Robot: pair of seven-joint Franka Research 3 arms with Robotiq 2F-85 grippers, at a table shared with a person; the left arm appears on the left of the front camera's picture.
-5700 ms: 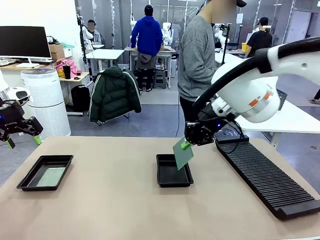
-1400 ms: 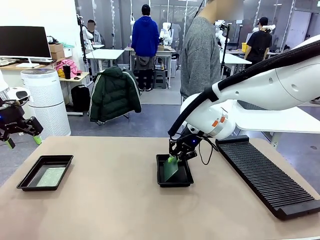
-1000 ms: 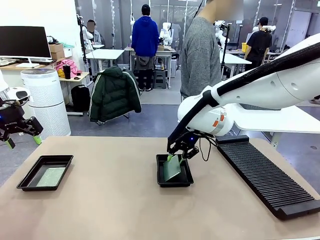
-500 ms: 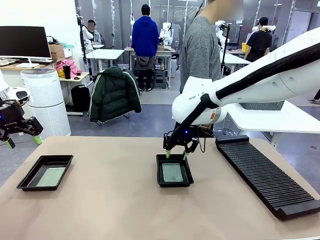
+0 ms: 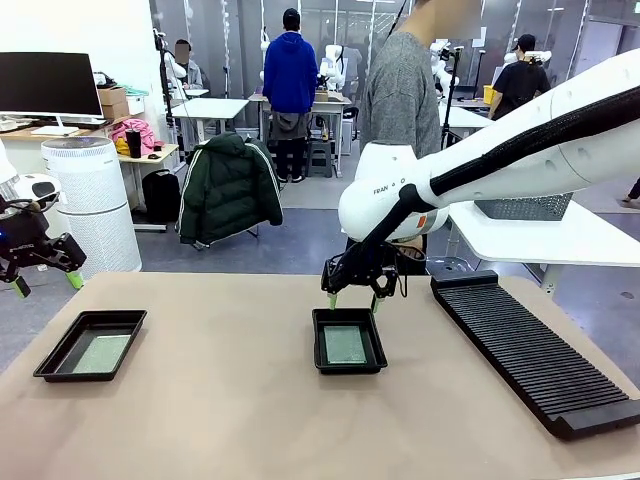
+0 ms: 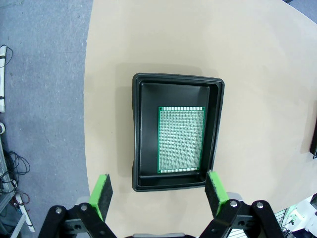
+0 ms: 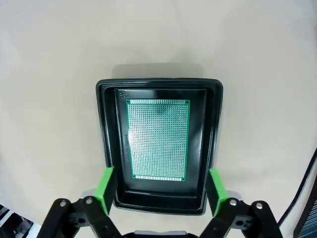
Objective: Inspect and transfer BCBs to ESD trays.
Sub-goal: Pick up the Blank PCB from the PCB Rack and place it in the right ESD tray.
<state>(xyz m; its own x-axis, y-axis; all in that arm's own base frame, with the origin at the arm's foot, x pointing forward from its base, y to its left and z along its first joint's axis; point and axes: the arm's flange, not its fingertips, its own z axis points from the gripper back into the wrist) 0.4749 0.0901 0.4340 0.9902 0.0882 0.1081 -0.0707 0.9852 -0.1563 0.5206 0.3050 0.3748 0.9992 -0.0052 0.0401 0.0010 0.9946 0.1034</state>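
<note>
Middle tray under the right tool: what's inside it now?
One green board lies flat on the floor of the middle tray, face up, with the right tool open above it. Anything beneath the board is covered.

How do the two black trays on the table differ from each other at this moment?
The left tray sits near the table's left edge, with the open left gripper off to its left; the centre tray sits mid-table, directly under the open right gripper. From the front, the left tray lies at a slant, the centre tray nearly square-on. Both are shallow and black, each holding one green board lying flat.
</note>
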